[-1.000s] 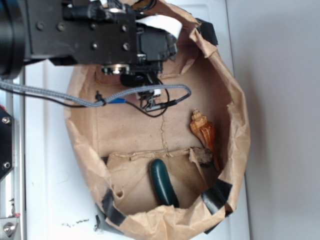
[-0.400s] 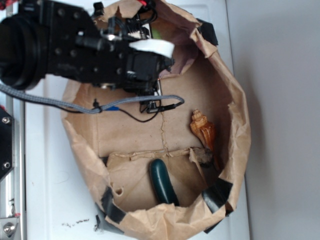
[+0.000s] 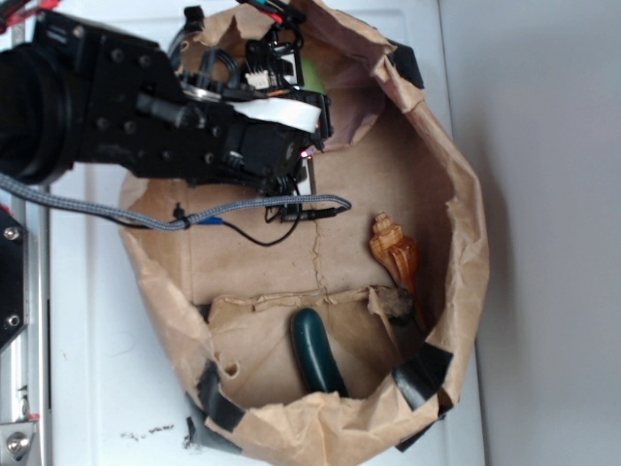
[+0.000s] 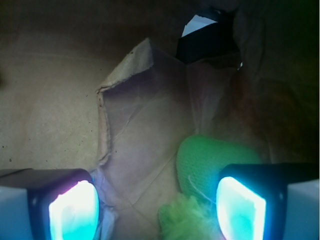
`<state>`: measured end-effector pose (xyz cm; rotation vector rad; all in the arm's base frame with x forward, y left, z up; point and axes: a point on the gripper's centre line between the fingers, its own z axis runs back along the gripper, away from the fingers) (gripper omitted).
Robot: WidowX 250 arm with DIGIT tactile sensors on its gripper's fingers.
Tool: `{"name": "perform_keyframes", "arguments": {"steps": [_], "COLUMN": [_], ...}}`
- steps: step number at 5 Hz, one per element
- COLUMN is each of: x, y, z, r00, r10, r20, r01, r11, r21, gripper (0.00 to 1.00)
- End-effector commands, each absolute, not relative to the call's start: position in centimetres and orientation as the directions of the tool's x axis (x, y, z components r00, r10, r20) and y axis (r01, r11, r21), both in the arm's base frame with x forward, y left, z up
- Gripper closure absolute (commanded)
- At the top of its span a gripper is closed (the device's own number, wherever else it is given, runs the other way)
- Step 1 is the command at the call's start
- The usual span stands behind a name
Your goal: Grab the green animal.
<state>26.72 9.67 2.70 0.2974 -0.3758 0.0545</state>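
While the hand (image 4: pixel 157 205) hangs wide open and empty inside the paper bag (image 3: pixel 456 291), the green animal (image 4: pixel 210 170) lies on the bag floor between the two fingers, close against the right one. I'd shift right to centre it, drop straight down, then close on the fuzzy body, not the creased flap (image 4: pixel 135 105). Shell (image 3: pixel 395 252) and dark green cucumber (image 3: pixel 315 354) sit well apart.

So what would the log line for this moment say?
gripper: open | green animal: between fingers, nearer one, ungrasped | place: paper bag | seashell, cucumber: untouched
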Motion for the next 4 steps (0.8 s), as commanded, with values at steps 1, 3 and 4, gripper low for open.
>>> {"name": "perform_keyframes", "arguments": {"steps": [1,3,4], "x": [25.2,24.9,25.4], "y": [10.3,12.2,12.2], "z": [8.0,10.9,9.5], "r00": [0.931,0.932,0.918], "r10": [0.051,0.173,0.203], "r20": [0.362,0.32,0.341], "r01": [-0.112,-0.213,-0.269], "r11": [0.982,0.973,0.95], "r21": [0.151,0.094,0.16], "gripper": [0.0,0.0,0.0]}}
